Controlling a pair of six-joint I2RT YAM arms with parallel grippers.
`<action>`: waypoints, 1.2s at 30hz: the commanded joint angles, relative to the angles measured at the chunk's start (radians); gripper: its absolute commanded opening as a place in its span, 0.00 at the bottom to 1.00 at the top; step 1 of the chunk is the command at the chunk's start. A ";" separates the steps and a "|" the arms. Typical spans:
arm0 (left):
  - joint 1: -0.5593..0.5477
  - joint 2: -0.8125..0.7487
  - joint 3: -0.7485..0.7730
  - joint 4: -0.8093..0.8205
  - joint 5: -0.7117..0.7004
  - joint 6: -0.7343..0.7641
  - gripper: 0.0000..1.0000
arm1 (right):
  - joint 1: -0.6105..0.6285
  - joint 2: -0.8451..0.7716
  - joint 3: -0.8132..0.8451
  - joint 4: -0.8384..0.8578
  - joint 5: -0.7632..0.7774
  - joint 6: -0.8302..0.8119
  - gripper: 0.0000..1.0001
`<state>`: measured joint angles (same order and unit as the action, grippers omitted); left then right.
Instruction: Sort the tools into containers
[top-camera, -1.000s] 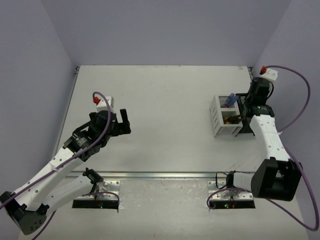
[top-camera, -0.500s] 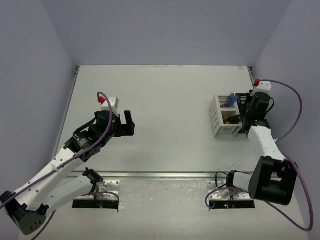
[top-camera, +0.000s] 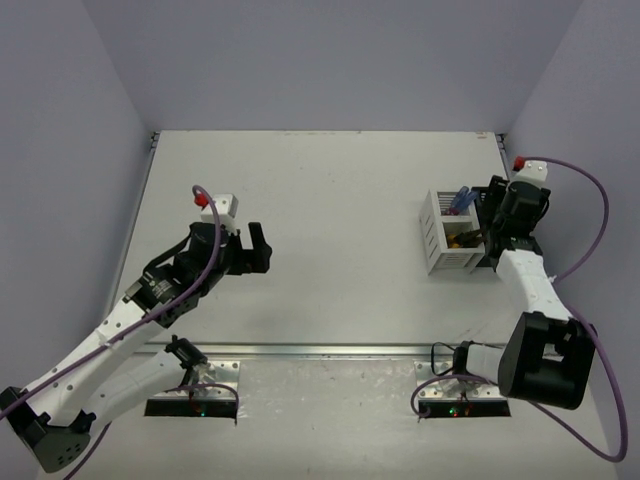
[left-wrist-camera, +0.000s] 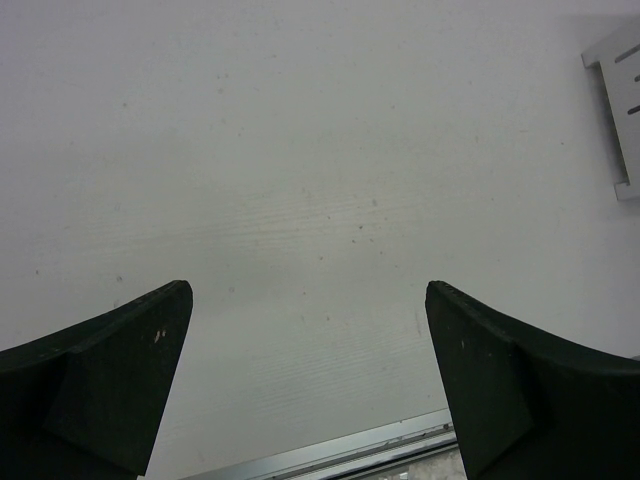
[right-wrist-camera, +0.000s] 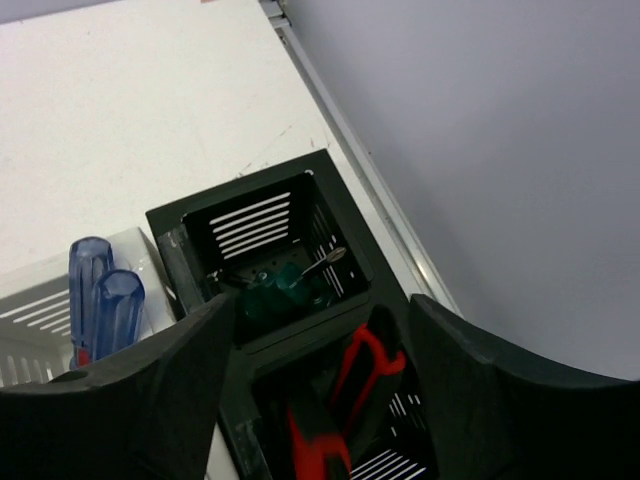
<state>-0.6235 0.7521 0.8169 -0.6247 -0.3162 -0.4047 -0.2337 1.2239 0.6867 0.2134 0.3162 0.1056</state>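
- Right claw (right-wrist-camera: 322, 305) first: jaws well apart, nothing pinched between the pads; it hangs right over the black bin (right-wrist-camera: 255, 230).
- At its 6 o'clock, the red-and-black cutters (right-wrist-camera: 365, 360) sit down in the near compartment, free of both fingers; at 12 o'clock the green-handled screwdriver (right-wrist-camera: 275, 290) lies in the far compartment.
- Out at 9 o'clock, two blue-handled screwdrivers (right-wrist-camera: 100, 290) stand in the white bin (top-camera: 448, 262), which touches the black one; a yellowish glint inside it is too small to name.
- Left claw (left-wrist-camera: 308, 290): spread wide, holding nothing, hovering over bare table (top-camera: 340, 200) well apart from the bins, which sit at the table's 3 o'clock.
- Verdict: I see no tool lying loose anywhere; the sorting looks done, or all but; what is left seems only to draw the arms clear.
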 joint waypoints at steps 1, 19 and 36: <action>-0.011 -0.027 -0.001 0.038 0.005 0.011 1.00 | 0.000 -0.048 0.067 -0.015 0.067 0.022 0.75; 0.109 0.009 0.044 -0.035 -0.239 -0.077 1.00 | 0.268 -0.273 0.430 -0.847 -0.167 0.283 0.99; 0.209 -0.179 -0.013 0.023 -0.280 -0.070 1.00 | 0.398 -0.846 0.063 -0.993 -0.312 0.150 0.99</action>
<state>-0.4255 0.5959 0.8169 -0.6662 -0.6074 -0.4866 0.1607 0.4309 0.8423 -0.8126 0.0256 0.2746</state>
